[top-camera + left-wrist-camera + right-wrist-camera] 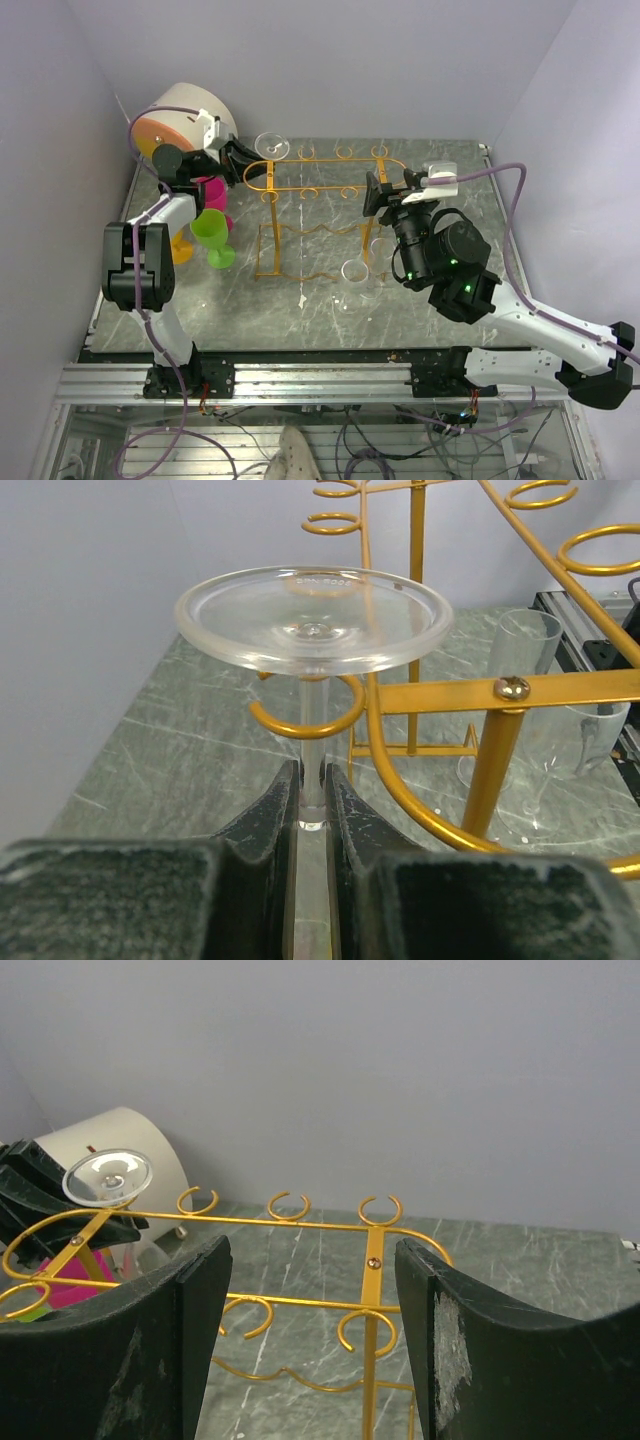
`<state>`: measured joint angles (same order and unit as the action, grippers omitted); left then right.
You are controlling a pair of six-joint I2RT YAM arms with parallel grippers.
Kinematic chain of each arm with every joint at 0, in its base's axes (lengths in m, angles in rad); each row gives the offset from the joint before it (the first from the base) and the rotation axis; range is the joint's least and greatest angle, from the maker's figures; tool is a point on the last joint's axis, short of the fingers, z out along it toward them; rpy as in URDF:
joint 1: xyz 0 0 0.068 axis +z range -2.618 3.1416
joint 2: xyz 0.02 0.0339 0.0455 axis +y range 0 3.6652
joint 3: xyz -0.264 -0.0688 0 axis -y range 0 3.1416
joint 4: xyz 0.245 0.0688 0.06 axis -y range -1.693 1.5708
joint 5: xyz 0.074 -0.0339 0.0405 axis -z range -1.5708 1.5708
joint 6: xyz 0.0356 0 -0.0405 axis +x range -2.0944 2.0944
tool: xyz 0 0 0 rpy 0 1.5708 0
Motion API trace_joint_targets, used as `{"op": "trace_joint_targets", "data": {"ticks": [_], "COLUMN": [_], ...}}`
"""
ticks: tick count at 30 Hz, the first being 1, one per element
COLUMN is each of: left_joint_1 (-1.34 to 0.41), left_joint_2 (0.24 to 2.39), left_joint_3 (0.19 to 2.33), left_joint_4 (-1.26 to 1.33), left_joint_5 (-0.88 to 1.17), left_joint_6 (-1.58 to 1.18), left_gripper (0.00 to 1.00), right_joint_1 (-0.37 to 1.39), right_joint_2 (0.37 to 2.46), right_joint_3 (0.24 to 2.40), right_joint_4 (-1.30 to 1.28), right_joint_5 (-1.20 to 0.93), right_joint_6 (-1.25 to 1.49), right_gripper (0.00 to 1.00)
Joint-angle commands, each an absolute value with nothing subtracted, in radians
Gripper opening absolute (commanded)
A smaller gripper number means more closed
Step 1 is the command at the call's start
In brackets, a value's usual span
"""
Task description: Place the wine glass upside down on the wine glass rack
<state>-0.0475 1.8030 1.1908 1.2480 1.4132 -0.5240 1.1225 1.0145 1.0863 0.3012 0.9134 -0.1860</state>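
My left gripper (243, 160) (312, 780) is shut on the stem of a clear wine glass (272, 146) (313, 617), held upside down with its round foot on top. The stem stands inside an open loop hook (340, 715) at the left end of the gold wire rack (320, 189) (560, 688) (300, 1220), the foot just above the hook. The bowl is hidden below my fingers. The glass foot also shows in the right wrist view (107, 1176). My right gripper (372, 195) (312, 1250) is open and empty at the rack's right end.
A beige drum box with an orange face (180, 115) stands at the back left. Pink (212, 190), green (212, 235) and orange (182, 245) glasses stand left of the rack. Two clear glasses (355, 275) (383, 250) stand near its right legs.
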Motion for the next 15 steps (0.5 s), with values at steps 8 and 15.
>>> {"op": "trace_joint_targets", "data": {"ticks": [8, 15], "left_joint_1": [-0.054, -0.047], "left_joint_2": [1.759, 1.764], "left_joint_3": [1.152, 1.155], "left_joint_4": [1.341, 1.357], "left_joint_5": [1.441, 1.424], "left_joint_6": [-0.499, -0.518], "left_gripper": [0.07, 0.42], "right_joint_1": [1.124, 1.124], "right_joint_2": [1.028, 1.021], "right_joint_3": [1.091, 1.081], "right_joint_4": [0.316, 0.316], "right_joint_5": [0.933, 0.936], "right_joint_6": [-0.213, -0.204], "right_gripper": [0.66, 0.66]}}
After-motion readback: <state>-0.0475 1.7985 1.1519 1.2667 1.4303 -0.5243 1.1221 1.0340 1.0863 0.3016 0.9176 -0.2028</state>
